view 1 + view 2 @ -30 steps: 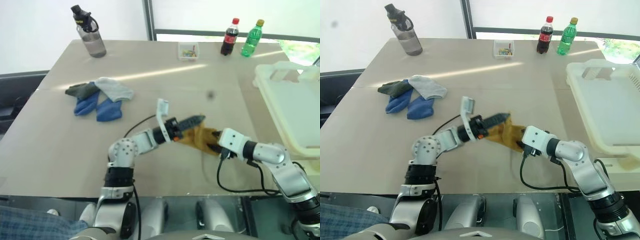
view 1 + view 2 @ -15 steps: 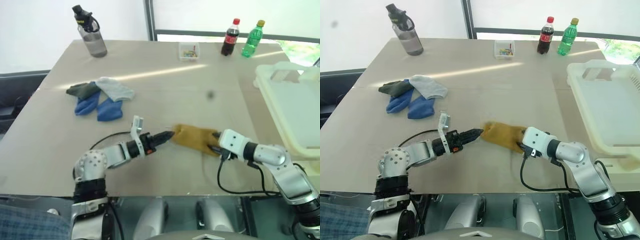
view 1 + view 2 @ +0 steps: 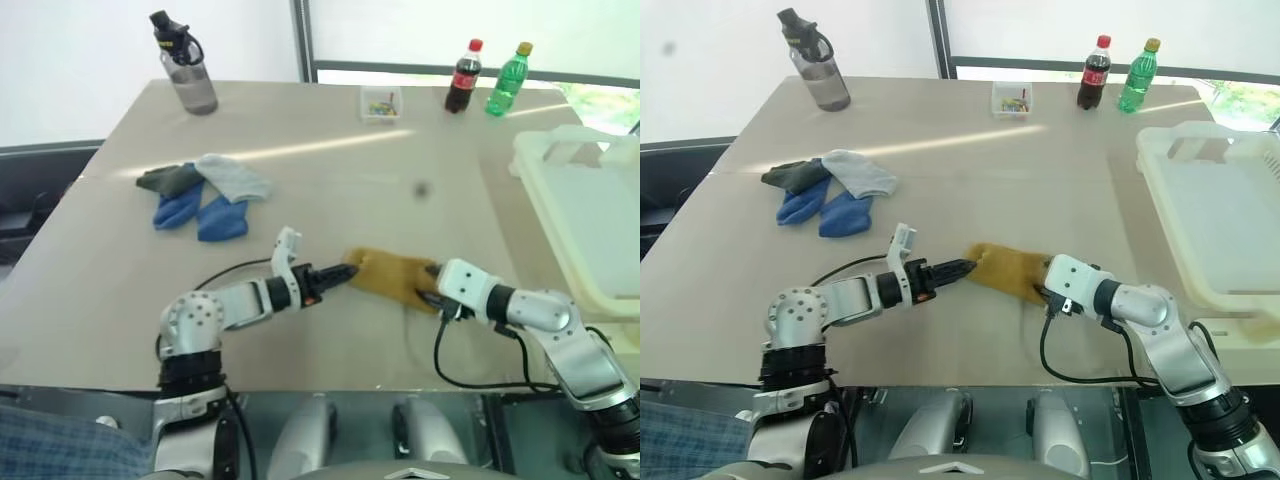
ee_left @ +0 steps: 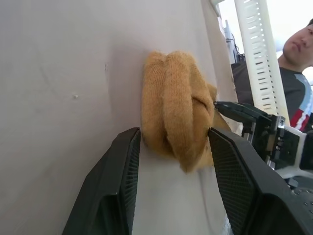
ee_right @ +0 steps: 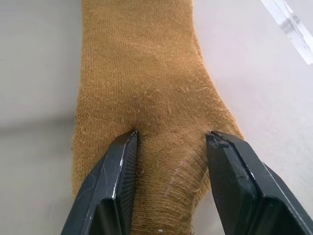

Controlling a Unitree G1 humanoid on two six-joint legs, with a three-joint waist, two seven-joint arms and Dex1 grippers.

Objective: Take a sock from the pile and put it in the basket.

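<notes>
On the worktop [image 3: 120, 290], near its front edge, the mustard-yellow sock [image 3: 392, 277] lies flat, and everything else is best placed from it. Its right end sits between the fingers of the right claw [image 5: 168, 147], which stand apart astride the knit, the pads touching or just beside its edges; whether they pinch it cannot be told. At the sock's left end, the left claw [image 4: 172, 139] has its fingers spread around the bunched toe, one on each side. Well to the sock's left and farther back, the pile [image 3: 198, 192] of blue and grey socks rests loose. Well to the sock's right, the whitish basket [image 3: 1200, 200] stands at the worktop's edge. Far behind the sock stand a water bottle [image 3: 183, 66], a small clear box [image 3: 381, 102], a cola bottle [image 3: 462, 76] and a green bottle [image 3: 506, 79].
</notes>
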